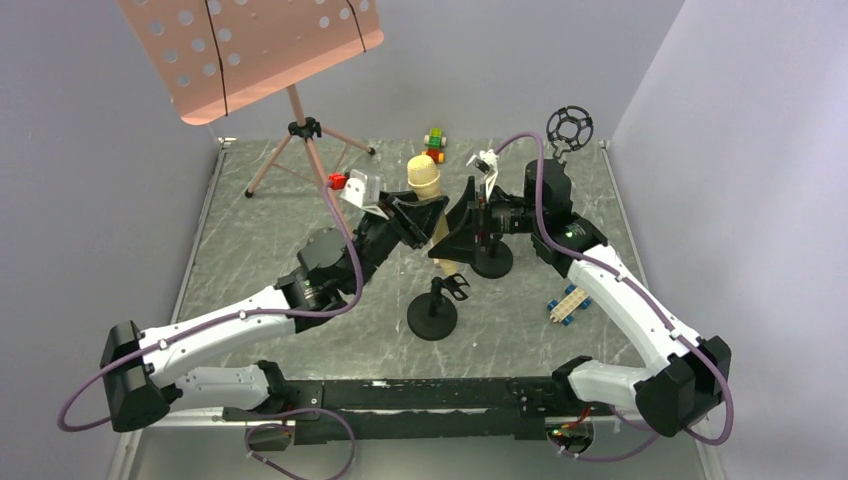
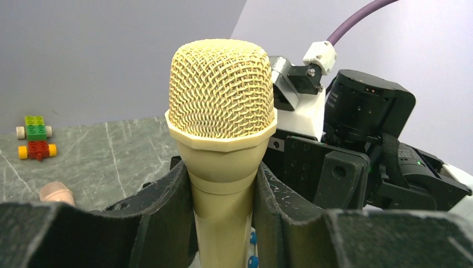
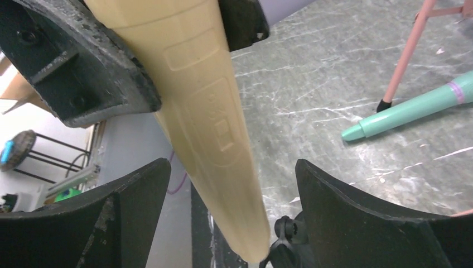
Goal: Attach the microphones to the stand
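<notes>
My left gripper [image 1: 415, 215] is shut on the pale yellow microphone [image 1: 424, 176] just under its mesh head [image 2: 220, 95] and holds it upright above the table, fingers [image 2: 159, 212] on both sides. Its tapered tail [image 3: 215, 145] hangs between the jaws of my right gripper [image 1: 457, 228], which is open and not touching it. A black stand clip [image 3: 283, 233] sits just below the tail's tip. Two black round-based stands [image 1: 432, 322] [image 1: 492, 262] are under the grippers. The teal-green microphone [image 3: 413, 109] lies on the table. An end of the salmon pink microphone [image 2: 56, 192] shows.
A pink music stand [image 1: 250, 50] on a tripod stands at the back left, one leg [image 3: 404, 56] near the teal microphone. Toy-brick cars sit at the back [image 1: 435, 143] [image 2: 36, 137] and right [image 1: 568, 303]. A black ring mount [image 1: 569, 127] is at the back right.
</notes>
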{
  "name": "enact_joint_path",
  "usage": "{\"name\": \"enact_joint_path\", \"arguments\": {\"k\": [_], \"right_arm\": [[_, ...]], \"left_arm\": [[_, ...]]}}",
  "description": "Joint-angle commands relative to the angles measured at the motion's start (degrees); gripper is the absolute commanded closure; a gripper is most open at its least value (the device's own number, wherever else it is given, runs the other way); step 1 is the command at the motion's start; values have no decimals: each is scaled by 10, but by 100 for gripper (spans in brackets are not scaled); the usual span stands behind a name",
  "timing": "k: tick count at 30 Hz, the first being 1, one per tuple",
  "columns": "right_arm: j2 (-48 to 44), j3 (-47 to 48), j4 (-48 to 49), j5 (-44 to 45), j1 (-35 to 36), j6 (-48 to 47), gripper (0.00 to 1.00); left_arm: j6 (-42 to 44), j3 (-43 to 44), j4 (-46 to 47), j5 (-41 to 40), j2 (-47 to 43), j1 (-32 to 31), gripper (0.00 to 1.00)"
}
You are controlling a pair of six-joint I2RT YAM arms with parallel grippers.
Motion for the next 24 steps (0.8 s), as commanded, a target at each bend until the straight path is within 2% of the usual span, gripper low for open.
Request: {"name": "enact_joint_path", "arguments": {"k": [1, 7, 13, 16, 22, 24], "right_arm": [[-13, -17, 69, -27, 3, 54, 16], [-18, -30, 72, -40, 3, 40, 43], [-23, -32, 65, -50, 3, 23, 75], [-25, -27, 48, -50, 2, 3, 86], [-33, -26, 23, -47, 1, -26, 88], [-35, -27, 16, -46, -1, -35, 85]], "left_arm": [[12, 31, 70, -24, 16, -7, 100], [6, 28, 77, -23, 19, -7, 100], [-12, 18, 77, -13, 13, -7, 100], [-18, 17, 73, -1, 11, -7, 100], [-26, 11, 60, 17, -4, -7, 100], [-26, 4, 56, 15, -12, -7, 100]]}}
